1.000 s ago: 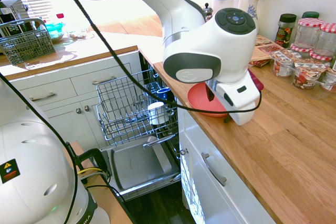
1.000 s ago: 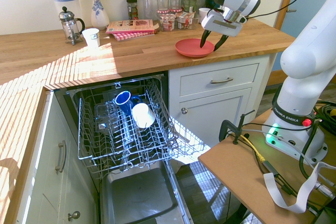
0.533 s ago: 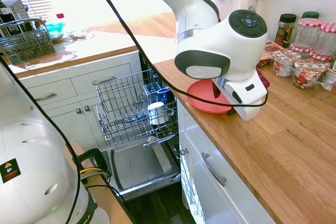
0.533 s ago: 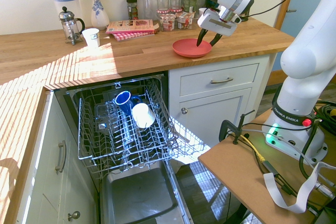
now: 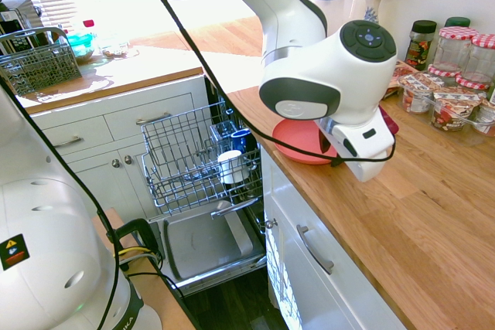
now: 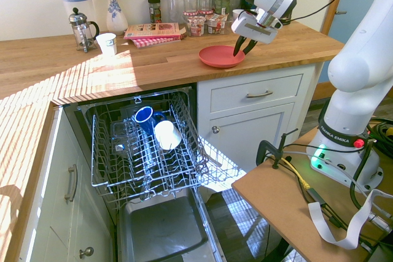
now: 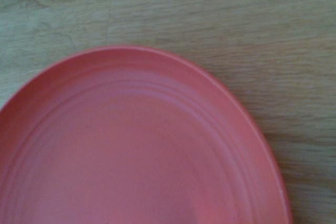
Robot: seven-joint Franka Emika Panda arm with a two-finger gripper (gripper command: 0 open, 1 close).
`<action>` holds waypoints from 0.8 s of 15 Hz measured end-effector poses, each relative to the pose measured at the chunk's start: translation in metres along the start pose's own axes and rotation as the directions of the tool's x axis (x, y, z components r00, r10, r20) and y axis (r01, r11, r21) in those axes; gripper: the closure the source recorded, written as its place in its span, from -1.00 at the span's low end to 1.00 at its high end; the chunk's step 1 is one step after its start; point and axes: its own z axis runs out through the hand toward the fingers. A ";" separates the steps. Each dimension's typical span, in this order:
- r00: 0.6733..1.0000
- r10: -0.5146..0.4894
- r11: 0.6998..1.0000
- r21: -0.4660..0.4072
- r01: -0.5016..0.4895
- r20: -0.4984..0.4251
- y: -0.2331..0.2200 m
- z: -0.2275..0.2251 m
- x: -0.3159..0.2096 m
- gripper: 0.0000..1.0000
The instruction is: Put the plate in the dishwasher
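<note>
The coral-red plate (image 5: 298, 144) (image 6: 220, 57) lies flat on the wooden counter near its front edge, and it fills the wrist view (image 7: 136, 150). My gripper (image 5: 330, 152) (image 6: 242, 47) points down at the plate's rim on the side away from the dishwasher. One finger is over the plate and the other just outside the rim. The fingers are part-way closed, with a gap still between them. The dishwasher (image 5: 203, 243) (image 6: 161, 232) stands open below the counter with its door down and its grey wire rack (image 5: 179, 152) (image 6: 110, 151) pulled out.
A blue mug (image 6: 145, 116) and a white cup (image 6: 166, 134) sit in the rack. Jars (image 6: 196, 21), a magazine (image 6: 156, 30), a paper cup (image 6: 107, 43), a cafetière (image 6: 80, 29) and a vase (image 6: 115, 13) line the counter's back. A grey cutlery basket (image 5: 35, 63) stands on the far counter.
The gripper has come down slightly at the plate's rim and its fingers have narrowed. The plate has slid a little along the counter toward the dishwasher side.
</note>
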 end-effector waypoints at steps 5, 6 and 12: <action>1.000 -0.011 0.999 -0.033 0.011 0.002 -0.008 0.001 -0.004 1.00; 1.000 -0.011 0.999 -0.043 0.011 0.002 -0.014 0.000 -0.005 1.00; 0.994 -0.105 0.993 -0.056 0.103 -0.027 -0.069 -0.026 -0.006 1.00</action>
